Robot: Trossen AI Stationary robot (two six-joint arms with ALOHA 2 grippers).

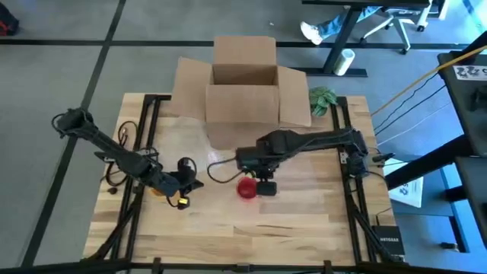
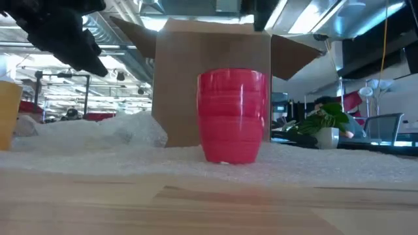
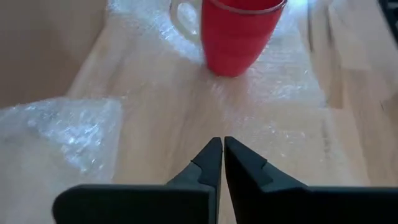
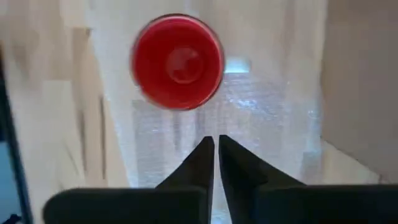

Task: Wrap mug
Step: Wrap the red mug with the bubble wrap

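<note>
Red ribbed plastic mug [image 1: 247,188] upright on clear bubble wrap [image 3: 62,127]; both hands [image 3: 217,163] [image 4: 211,163] closed, empty; could tip if bumped.

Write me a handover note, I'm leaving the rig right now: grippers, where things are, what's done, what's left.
Left gripper: shut, empty, low over the table left of the red mug.
Right gripper: shut, empty, above the mug.
Mug stands upright on the bubble wrap, in front of the open cardboard box.
Done: mug placed on wrap.
Left: fold the wrap around the mug.
</note>
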